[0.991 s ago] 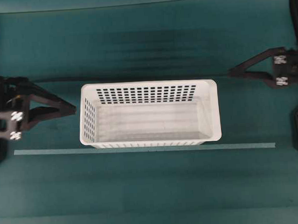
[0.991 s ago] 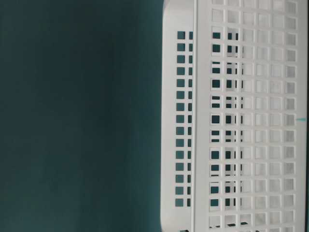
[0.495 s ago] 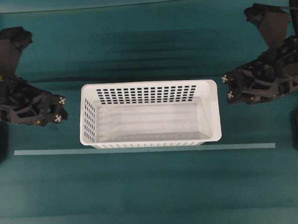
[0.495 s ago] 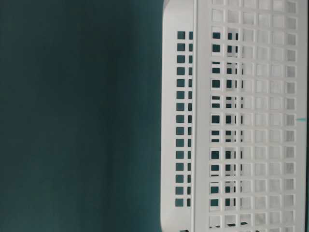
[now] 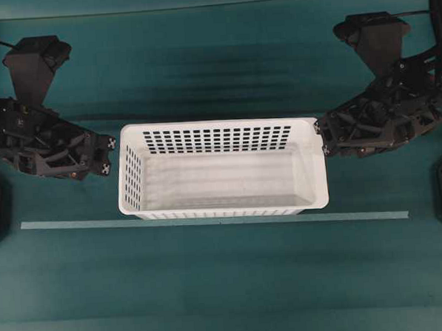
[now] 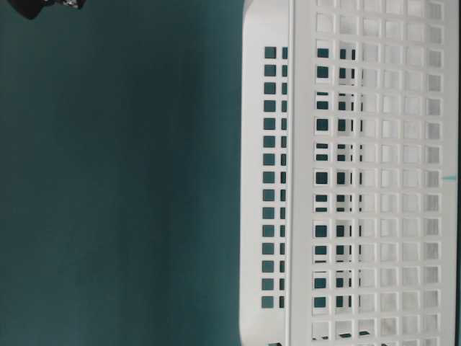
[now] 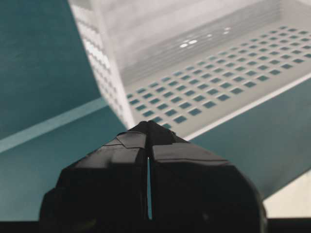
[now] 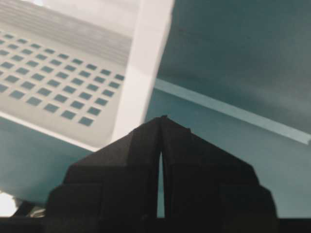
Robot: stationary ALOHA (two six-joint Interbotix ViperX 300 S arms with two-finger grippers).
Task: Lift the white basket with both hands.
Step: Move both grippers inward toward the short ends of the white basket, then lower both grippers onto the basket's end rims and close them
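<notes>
The basket (image 5: 221,168) lies lengthwise between both arms; the right gripper (image 5: 321,136) sits nearer its end than the left gripper (image 5: 109,155), both jaws pressed together, empty.

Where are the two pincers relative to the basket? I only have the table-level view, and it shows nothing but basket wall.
Observer: In the overhead view, the left pincer sits just off the white basket's left end, with a slim gap.
Operator: And the other one?
Observer: The right pincer has its tip at the right rim; I cannot tell whether it touches.
Operator: Are the jaws open?
Observer: No. Both wrist views show the jaws closed to a thin slit, with nothing between them.
Operator: Anything else on the table?
Observer: A pale tape strip runs along the cloth just beside the basket's long side.
</notes>
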